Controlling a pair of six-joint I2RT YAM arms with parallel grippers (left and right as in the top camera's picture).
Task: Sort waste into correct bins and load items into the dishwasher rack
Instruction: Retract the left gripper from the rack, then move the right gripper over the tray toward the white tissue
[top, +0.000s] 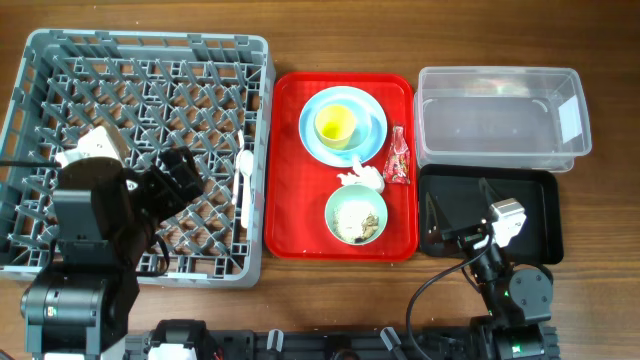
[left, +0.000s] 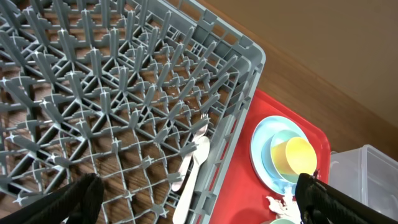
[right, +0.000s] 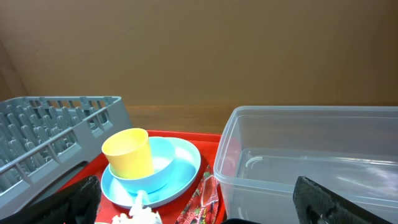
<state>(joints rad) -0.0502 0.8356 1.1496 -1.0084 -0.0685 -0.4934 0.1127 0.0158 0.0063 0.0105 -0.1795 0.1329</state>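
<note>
Upright pegs (top: 150, 100) crowd the rack (top: 150, 38); the clear tub (top: 495, 120) is open-topped.

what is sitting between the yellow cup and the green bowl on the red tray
A crumpled white tissue lies between the yellow cup and the green bowl. The overhead view shows it.

The left arm (top: 85, 215) hides a near corner of the dishwasher rack (top: 150, 40); the tissue (right: 142, 214) and clear tub (right: 280, 143) run off the right wrist view's edges.
</note>
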